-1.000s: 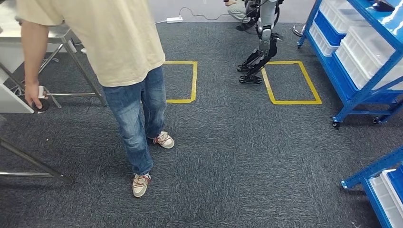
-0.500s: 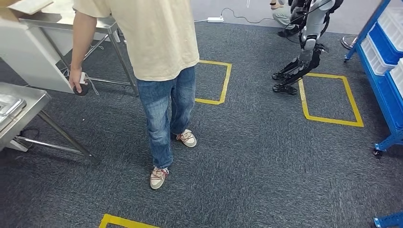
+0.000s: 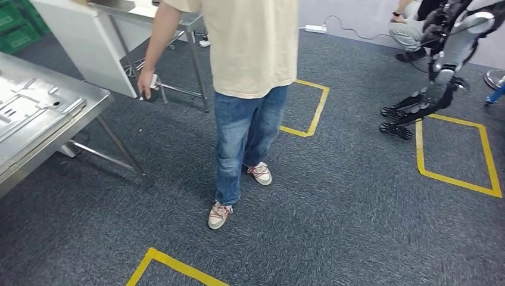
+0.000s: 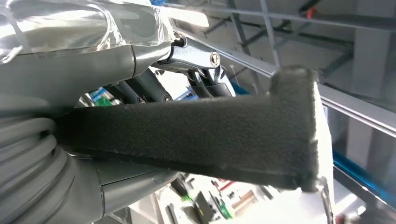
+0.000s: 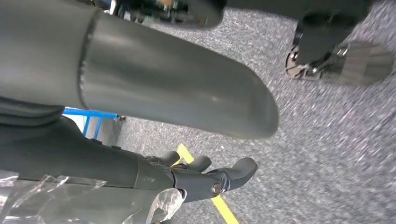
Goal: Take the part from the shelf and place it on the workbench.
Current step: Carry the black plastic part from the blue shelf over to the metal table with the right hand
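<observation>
Part (image 4: pixel 196 135) black, rough matt; workbench (image 3: pixel 36 113) shiny metal; carpet (image 3: pixel 333 196) grey, coarse

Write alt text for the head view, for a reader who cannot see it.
A person in a cream shirt and jeans stands on grey carpet, one hand holding a small object by a steel workbench at left. Yellow tape squares mark the floor; another robot stands at the far right.

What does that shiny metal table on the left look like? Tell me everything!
The shiny silver metal workbench stands at the left of the head view on the dark grey carpet. Its top is smooth steel sheet with a raised rim, and a flat pressed metal panel with slots lies on it. Slanted metal legs reach down to the floor. Nobody touches it.
</observation>
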Motion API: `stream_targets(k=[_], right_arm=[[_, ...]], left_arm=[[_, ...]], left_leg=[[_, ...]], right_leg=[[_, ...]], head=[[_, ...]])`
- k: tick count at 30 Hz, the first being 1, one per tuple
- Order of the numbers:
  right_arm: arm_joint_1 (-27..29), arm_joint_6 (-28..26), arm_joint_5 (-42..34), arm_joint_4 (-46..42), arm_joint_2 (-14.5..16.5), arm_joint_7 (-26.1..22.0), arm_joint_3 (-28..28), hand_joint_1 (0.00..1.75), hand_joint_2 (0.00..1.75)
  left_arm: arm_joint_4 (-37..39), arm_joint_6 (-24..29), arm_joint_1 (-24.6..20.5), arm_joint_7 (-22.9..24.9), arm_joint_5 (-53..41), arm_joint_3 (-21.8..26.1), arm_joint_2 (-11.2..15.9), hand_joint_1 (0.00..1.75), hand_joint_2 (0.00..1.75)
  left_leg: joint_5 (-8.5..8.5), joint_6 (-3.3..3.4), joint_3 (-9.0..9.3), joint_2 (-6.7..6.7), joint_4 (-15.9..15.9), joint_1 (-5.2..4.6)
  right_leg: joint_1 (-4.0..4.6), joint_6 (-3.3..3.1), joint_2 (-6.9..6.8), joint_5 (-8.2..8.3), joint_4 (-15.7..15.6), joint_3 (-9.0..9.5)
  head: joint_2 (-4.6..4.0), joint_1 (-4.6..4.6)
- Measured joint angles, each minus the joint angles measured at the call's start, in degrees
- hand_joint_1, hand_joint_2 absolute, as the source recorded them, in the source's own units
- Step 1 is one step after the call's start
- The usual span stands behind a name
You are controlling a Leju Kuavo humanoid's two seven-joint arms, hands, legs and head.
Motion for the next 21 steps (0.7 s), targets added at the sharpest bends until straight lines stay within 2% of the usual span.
stream_targets(k=[1, 2, 3, 4, 5, 6, 9, 10, 13, 14, 15, 16, 17, 18, 19, 20, 21], right_arm=[[-0.04, 0.01, 0.00, 0.00, 0.03, 0.01, -0.01, 0.00, 0.00], [0.03, 0.01, 0.00, 0.00, 0.06, 0.01, -0.02, 0.00, 0.00], [0.11, 0.02, -0.01, 0.00, 0.09, 0.01, -0.03, 0.00, 0.00], [0.18, 0.02, -0.01, 0.00, 0.12, 0.01, -0.03, 0.00, 0.00], [0.25, 0.03, -0.01, 0.00, 0.13, 0.00, -0.03, 0.00, 0.00], [0.26, 0.03, -0.01, 0.00, 0.13, -0.01, -0.03, 0.00, 0.00], [0.30, 0.03, -0.01, 0.00, 0.14, -0.01, -0.03, 0.00, 0.00], [0.37, 0.06, -0.01, 0.00, 0.15, 0.01, -0.03, 0.00, 0.00], [0.53, 0.40, 0.01, 0.00, 0.16, 0.06, -0.05, 0.00, 0.00], [0.41, 0.51, 0.02, 0.00, 0.15, 0.06, -0.07, 0.00, 0.00], [0.21, 0.58, 0.02, -0.01, 0.22, 0.06, -0.08, 0.00, 0.00], [0.05, 0.66, 0.03, -0.01, 0.27, 0.06, -0.10, 0.00, 0.00], [0.00, 0.71, 0.04, 0.00, 0.32, 0.07, -0.11, 0.00, 0.00], [0.03, 0.74, 0.06, 0.01, 0.36, 0.07, -0.11, 0.00, 0.00], [0.12, 0.75, 0.07, 0.02, 0.33, 0.08, -0.13, 0.00, 0.00], [0.26, 0.75, 0.08, 0.02, 0.33, 0.08, -0.13, 0.00, 0.00], [0.40, 0.77, 0.09, 0.02, 0.33, 0.08, -0.14, 0.00, 0.00]], left_arm=[[0.00, 0.03, -0.04, 0.00, -0.02, 0.01, 0.00, 1.75, 1.75], [0.00, 0.06, -0.06, 0.01, -0.04, 0.01, 0.00, 1.75, 1.75], [0.00, 0.08, -0.06, 0.01, -0.04, -0.01, 0.00, 1.75, 1.75], [0.00, 0.08, -0.08, 0.01, -0.04, -0.04, -0.01, 1.75, 1.75], [0.00, 0.08, -0.05, 0.02, -0.03, -0.05, -0.01, 1.75, 1.75], [0.00, 0.08, -0.04, 0.02, -0.03, -0.06, -0.02, 1.75, 1.75], [0.00, 0.08, -0.04, 0.01, -0.02, -0.08, -0.02, 1.75, 1.75], [0.00, 0.07, -0.03, 0.01, 0.00, -0.09, -0.02, 1.75, 1.75], [0.00, -0.03, -0.03, 0.03, 0.10, -0.05, -0.01, 1.75, 1.75], [0.00, -0.07, -0.01, 0.05, 0.12, -0.04, -0.01, 1.75, 1.75], [0.00, -0.09, 0.02, 0.09, 0.13, -0.02, 0.03, 1.75, 1.75], [0.00, -0.09, 0.03, 0.13, 0.14, 0.01, 0.06, 1.75, 1.75], [0.00, -0.09, -0.02, 0.17, 0.14, 0.03, 0.14, 1.75, 1.75], [0.00, -0.08, -0.06, 0.20, 0.14, 0.04, 0.22, 1.75, 1.75], [0.00, -0.08, -0.08, 0.27, 0.14, 0.04, 0.27, 1.75, 1.75], [0.00, -0.09, -0.09, 0.34, 0.15, 0.03, 0.32, 1.75, 1.75], [0.00, -0.09, -0.04, 0.42, 0.15, 0.02, 0.32, 1.75, 1.75]], left_leg=[[0.13, 0.36, 0.20, -0.67, -0.23, 0.17], [0.22, 0.67, 0.42, -1.32, -0.42, 0.36], [0.19, 0.85, 0.47, -1.95, -0.44, 0.33], [0.17, 1.00, 0.48, -2.58, -0.43, 0.30], [0.14, 1.04, 0.48, -3.11, -0.42, 0.27], [0.12, 1.07, 0.48, -3.46, -0.41, 0.23], [0.12, 1.06, 0.51, -3.94, -0.40, 0.21], [0.10, 1.03, 0.64, -4.69, -0.39, 0.24], [-0.12, 0.17, 0.71, -8.44, -0.24, 0.34], [-0.09, -0.30, 0.57, -9.38, -0.30, 0.44], [0.00, -0.68, 0.42, -9.96, -0.40, 0.57], [-0.20, -1.00, 0.21, -9.49, -0.11, 0.60], [-0.94, -1.28, -0.35, -8.12, 1.02, 0.54], [-2.37, -1.51, -1.48, -6.22, 3.44, 0.45], [-4.29, -1.74, -3.17, -4.08, 7.10, 0.42], [-6.22, -1.95, -5.22, -2.83, 11.37, 0.47], [-7.57, -2.11, -7.05, -2.28, 15.07, 0.57]], right_leg=[[-0.14, 0.25, 1.37, -0.99, 1.37, -0.43], [-0.29, 0.45, 3.23, -2.54, 4.09, -1.60], [-0.37, 0.57, 5.12, -4.45, 8.01, -3.53], [-0.40, 0.63, 6.15, -6.19, 12.23, -5.76], [-0.39, 0.68, 6.56, -7.35, 15.46, -7.52], [-0.39, 0.72, 6.67, -7.91, 17.41, -8.61], [-0.39, 0.71, 6.70, -7.73, 18.29, -9.27], [-0.41, 0.63, 6.87, -5.87, 16.09, -8.60], [-0.52, -0.13, 10.30, 1.85, 2.31, -3.61], [-0.43, -0.51, 10.90, 2.68, -0.03, -2.67], [-0.41, -0.94, 10.06, 2.80, -0.15, -2.65], [-0.39, -1.33, 9.31, 2.89, -0.33, -2.56], [-0.46, -1.72, 8.51, 2.99, -0.51, -2.48], [-0.50, -2.04, 7.68, 3.03, -0.68, -2.41], [-0.40, -2.26, 6.87, 2.97, -0.72, -2.34], [-0.30, -2.43, 6.05, 2.85, -0.71, -2.32], [-0.20, -2.49, 5.22, 2.74, -0.70, -2.26]], head=[[0.00, 0.03], [0.00, 0.08], [0.00, 0.14], [0.00, 0.16], [0.00, 0.17], [0.00, 0.17], [0.00, 0.16], [0.00, 0.16], [0.00, 0.16], [0.00, 0.15], [0.00, 0.16], [0.00, 0.13], [0.00, 0.08], [0.00, 0.03], [0.00, -0.04], [0.00, -0.07], [0.00, -0.07]])
